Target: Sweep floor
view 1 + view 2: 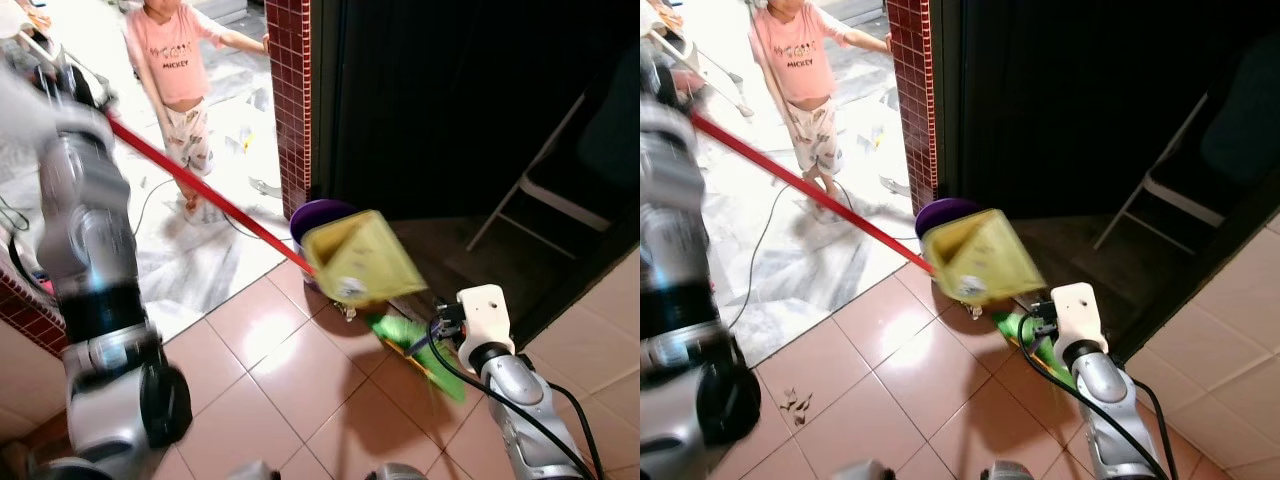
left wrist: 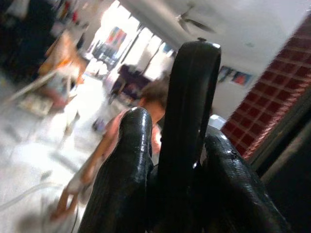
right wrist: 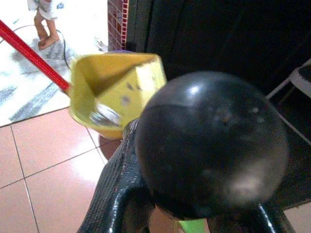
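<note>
A yellow dustpan (image 1: 360, 260) on a long red handle (image 1: 210, 195) hangs tilted in the air over a purple bin (image 1: 320, 212). My left gripper (image 2: 181, 145), raised at the upper left, is shut on the handle's black end. Below the pan lies a green broom head (image 1: 415, 345) on the pink tiles. My right gripper (image 3: 194, 213) is shut on the broom's round black knob (image 3: 209, 141), just right of the dustpan. In the right wrist view some dust and scraps show inside the dustpan (image 3: 114, 90).
A person in a pink shirt (image 1: 175, 60) stands on the marble floor beyond the red brick pillar (image 1: 288, 100). A cable (image 1: 760, 240) trails there. Small scraps (image 1: 795, 402) lie on the tiles at lower left. A folding chair (image 1: 560, 190) stands in the dark room on the right.
</note>
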